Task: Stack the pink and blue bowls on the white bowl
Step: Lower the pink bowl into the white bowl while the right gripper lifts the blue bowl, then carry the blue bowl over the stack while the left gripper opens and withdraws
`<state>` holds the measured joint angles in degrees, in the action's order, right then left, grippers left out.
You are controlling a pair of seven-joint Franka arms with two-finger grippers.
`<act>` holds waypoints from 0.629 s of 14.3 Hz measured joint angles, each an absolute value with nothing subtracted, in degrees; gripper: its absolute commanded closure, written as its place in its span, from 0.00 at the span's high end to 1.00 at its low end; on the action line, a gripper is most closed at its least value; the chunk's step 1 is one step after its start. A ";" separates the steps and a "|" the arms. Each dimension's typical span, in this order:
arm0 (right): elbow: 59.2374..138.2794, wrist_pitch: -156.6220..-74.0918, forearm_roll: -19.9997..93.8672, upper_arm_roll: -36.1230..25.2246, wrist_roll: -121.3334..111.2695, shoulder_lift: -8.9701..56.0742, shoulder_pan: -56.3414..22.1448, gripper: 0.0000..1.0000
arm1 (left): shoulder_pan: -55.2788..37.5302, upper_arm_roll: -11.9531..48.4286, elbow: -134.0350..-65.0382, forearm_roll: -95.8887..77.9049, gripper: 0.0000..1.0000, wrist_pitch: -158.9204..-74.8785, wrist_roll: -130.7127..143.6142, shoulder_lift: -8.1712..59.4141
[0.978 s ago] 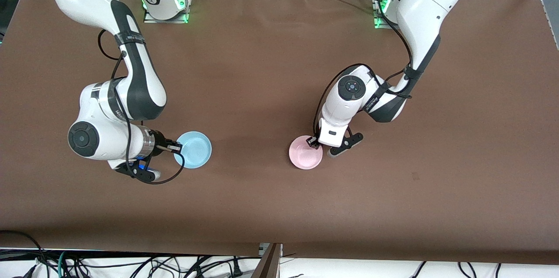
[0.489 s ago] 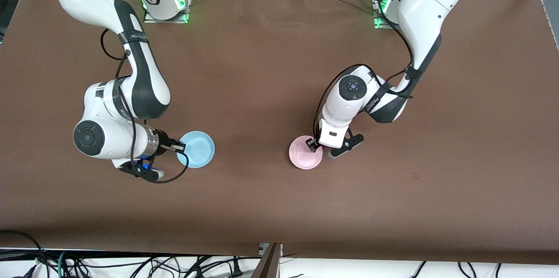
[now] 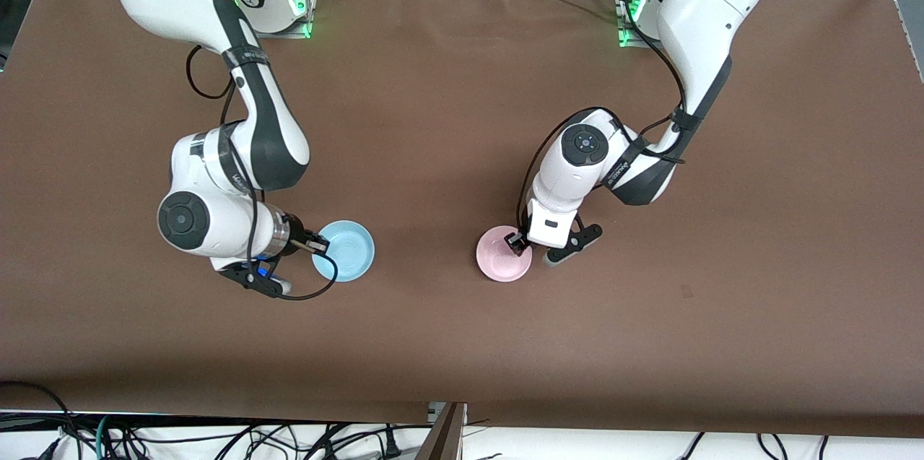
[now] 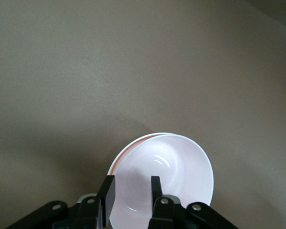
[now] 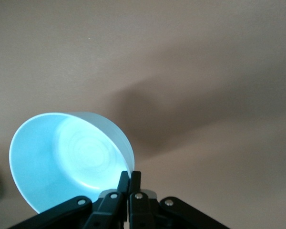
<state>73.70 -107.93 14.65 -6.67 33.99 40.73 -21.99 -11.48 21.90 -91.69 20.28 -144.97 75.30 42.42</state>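
Blue bowl airborne; pink bowl tabled.

From high across the table we look down at both arm bases. Our left wrist camera peers close past its fingers into the pink bowl; our right wrist camera looks past its fingers at the blue bowl. Both bowls also appear from above.

Bare table between bowls — unobstructed
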 measured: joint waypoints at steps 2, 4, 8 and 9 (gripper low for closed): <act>73.60 -109.12 14.76 -5.72 37.09 40.90 -22.68 0.00 | -11.97 21.61 -91.71 20.28 0.37 -144.96 75.41 43.58; 73.57 -110.50 14.76 -4.42 40.26 40.98 -23.02 0.00 | -12.59 20.93 -91.65 20.29 0.37 -145.00 75.45 44.02; 73.54 -111.90 14.77 -2.64 44.23 41.00 -23.13 0.00 | -12.64 20.71 -89.05 20.29 0.38 -144.69 75.57 43.97; 73.47 -112.03 14.82 -2.41 44.99 41.00 -23.11 0.00 | -12.53 20.64 -87.52 20.29 0.38 -143.11 75.57 43.82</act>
